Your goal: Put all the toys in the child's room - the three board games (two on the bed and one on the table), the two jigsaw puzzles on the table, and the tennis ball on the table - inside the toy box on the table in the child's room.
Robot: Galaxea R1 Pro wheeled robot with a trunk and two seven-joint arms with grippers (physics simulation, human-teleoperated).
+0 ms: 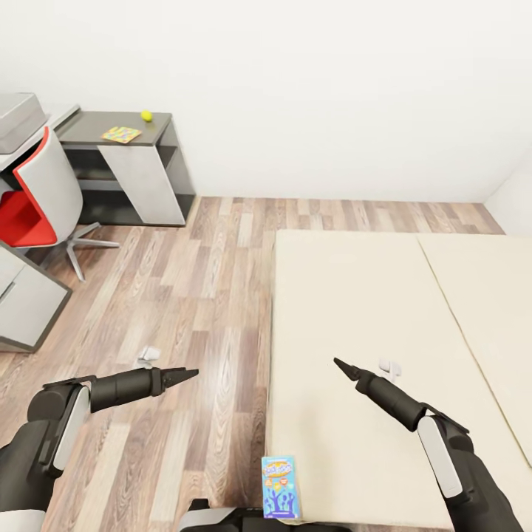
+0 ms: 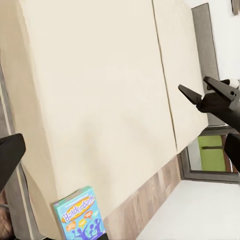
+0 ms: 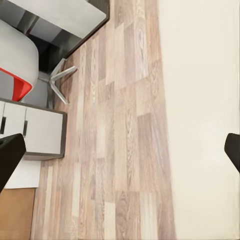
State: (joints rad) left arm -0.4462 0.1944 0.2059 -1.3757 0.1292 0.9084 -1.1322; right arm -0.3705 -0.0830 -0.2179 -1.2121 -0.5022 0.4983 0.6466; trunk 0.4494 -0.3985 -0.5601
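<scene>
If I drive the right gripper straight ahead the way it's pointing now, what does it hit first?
Probably nothing soon: the right gripper points up-left across the bed toward its floor-side edge, seemingly above the mattress. Beyond lies wood floor. Height is hard to judge.

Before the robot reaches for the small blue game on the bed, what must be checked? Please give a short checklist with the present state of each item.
1. Blue game in sight, lying on the bed at its near corner: ok.
2. Nothing lying on the game: ok.
3. Left gripper empty, over the floor: ok; open or shut: cannot tell.
4. Right gripper empty, over the bed: ok; the left wrist view shows its fingers apart.
5. Game within easy reach: cannot tell; it lies very close to the robot's base.
6. Toy box in view at the far left: ok; its contents: cannot tell.
</scene>
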